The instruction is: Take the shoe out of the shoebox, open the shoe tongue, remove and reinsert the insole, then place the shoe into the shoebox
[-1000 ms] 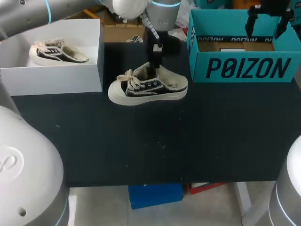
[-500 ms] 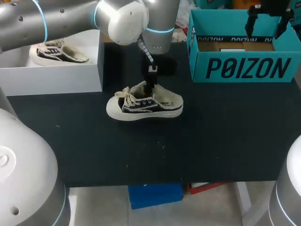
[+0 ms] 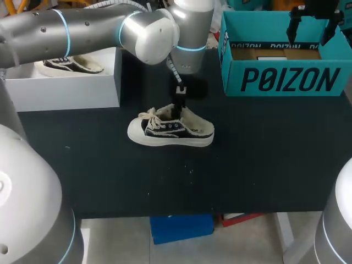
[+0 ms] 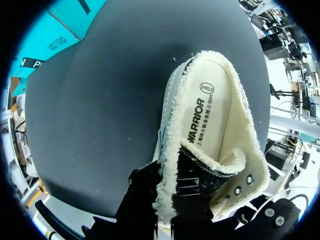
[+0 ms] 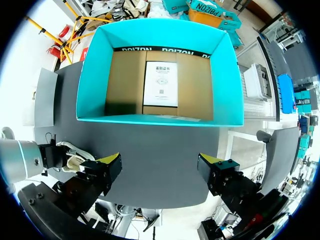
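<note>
A black canvas shoe (image 3: 170,130) with cream fleece lining and white laces lies near the middle of the black table, toe to the left. My left gripper (image 3: 179,104) comes down from above and is shut on the shoe's fleece-edged side wall. Up close, the left gripper (image 4: 170,202) pinches that wall, one finger inside and one outside. The cream insole (image 4: 212,117) lies flat inside the shoe. The teal shoebox (image 3: 286,80) stands at the back right. My right gripper (image 3: 313,22) hangs open over the shoebox (image 5: 222,75), fingertips (image 5: 111,161) wide apart.
A white box (image 3: 66,88) at the back left holds a second, matching shoe (image 3: 69,63). The teal box has a brown cardboard floor with a paper sheet (image 5: 161,82) on it. My left arm's thick links (image 3: 110,27) cross above the white box.
My left arm has carried the shoe almost straight down toward the table. The right gripper has stayed over the shoebox.
</note>
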